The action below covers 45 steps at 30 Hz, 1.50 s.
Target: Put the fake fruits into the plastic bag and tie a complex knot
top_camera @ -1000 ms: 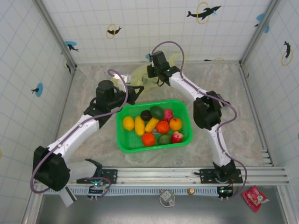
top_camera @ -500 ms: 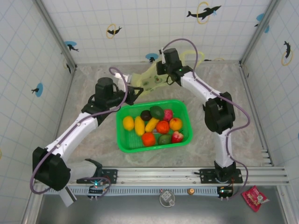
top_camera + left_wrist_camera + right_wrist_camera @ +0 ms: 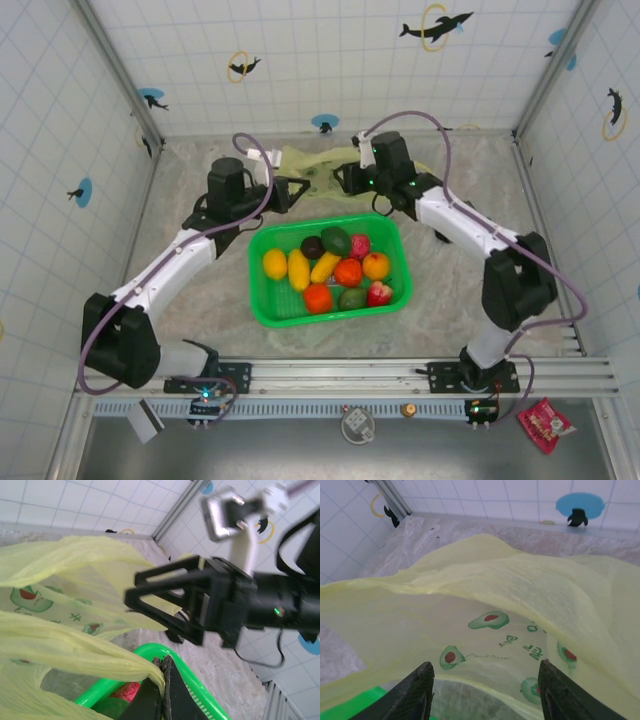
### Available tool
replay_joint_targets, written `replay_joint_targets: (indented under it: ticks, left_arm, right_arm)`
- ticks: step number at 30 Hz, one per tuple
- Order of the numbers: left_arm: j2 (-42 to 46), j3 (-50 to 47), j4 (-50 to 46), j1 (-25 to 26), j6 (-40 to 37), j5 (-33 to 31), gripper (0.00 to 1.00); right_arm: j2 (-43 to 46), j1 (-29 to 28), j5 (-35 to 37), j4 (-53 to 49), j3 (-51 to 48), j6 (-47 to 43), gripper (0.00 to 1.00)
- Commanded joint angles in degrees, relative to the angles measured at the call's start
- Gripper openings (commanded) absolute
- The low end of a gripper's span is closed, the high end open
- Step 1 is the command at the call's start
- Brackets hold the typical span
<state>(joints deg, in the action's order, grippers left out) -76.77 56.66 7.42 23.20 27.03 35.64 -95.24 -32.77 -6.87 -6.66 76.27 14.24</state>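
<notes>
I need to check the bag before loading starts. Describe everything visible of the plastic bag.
The plastic bag is thin, translucent pale yellow film printed with green avocado pictures. It lies crumpled on the table beyond the green basket, mouth partly open. The left gripper is shut on a gathered fold of it; the open right gripper faces the film without pinching it.

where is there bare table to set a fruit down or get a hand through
Bare table lies right of the green basket out to the wall, the right arm crossing over it, and in the near strip between basket and rail. Crowded behind the basket: the plastic bag, the left gripper pinching it and the open right gripper meet there.
</notes>
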Motion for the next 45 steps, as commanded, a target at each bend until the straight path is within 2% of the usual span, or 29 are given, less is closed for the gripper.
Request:
replay_joint_targets:
  ticks: [1, 3, 5, 6, 8, 9, 10, 24, 30, 36, 39, 45]
  left_arm:
    - [2.2, -1.7, 2.2, 0.2, 2.7, 1.1, 0.00]
    - [3.0, -1.9, 1.7, 0.3, 3.0, 0.4, 0.00]
    - [3.3, -1.8, 1.2, 0.6, 2.9, 0.2, 0.00]
    - [3.4, -1.6, 1.0, 0.7, 2.8, 0.0, 0.00]
    - [3.5, -1.5, 0.7, 0.7, 2.7, 0.0, 0.00]
    - [3.5, -1.3, 0.6, 0.7, 2.6, -0.1, 0.00]
    - [3.5, -1.3, 0.5, 0.7, 2.7, 0.0, 0.00]
    - [4.0, 0.9, -3.0, 0.8, 1.3, -0.7, 0.00]
    - [3.9, 1.8, -4.0, 0.7, 0.9, -1.1, 0.00]
    - [4.0, 2.2, -4.5, 0.7, 0.7, -1.2, 0.00]
    - [4.3, 2.3, -4.8, 0.7, 0.7, -1.5, 0.00]
    - [4.8, 2.0, -5.6, 0.7, 0.2, -1.5, 0.00]
  right_arm:
    - [7.0, -2.6, 2.9, 1.6, -7.6, -2.1, 0.56]
    - [8.7, -3.7, 3.0, -0.7, -10.3, 0.0, 0.58]
    - [8.0, -4.4, -1.0, -6.1, -9.6, 0.4, 0.62]
    - [7.8, -5.2, -2.0, -7.6, -10.0, -0.8, 0.66]
    - [7.7, -7.7, 0.5, -9.2, -11.4, -2.4, 0.80]
    - [7.5, -8.6, 1.6, -9.9, -11.9, -3.1, 0.82]
    - [7.0, -9.2, 2.2, -10.6, -12.0, -3.4, 0.88]
    - [-4.9, -11.5, 7.7, -13.4, -8.5, -7.2, 0.90]
    - [-4.6, -12.0, 8.7, -10.1, -9.9, -8.1, 0.81]
    - [-1.3, -12.0, 7.7, -8.5, -12.0, -8.7, 0.58]
    - [1.7, -11.9, 5.5, -7.8, -13.3, -8.7, 0.53]
    - [10.2, -11.0, -0.1, -2.1, -18.2, -7.7, 0.50]
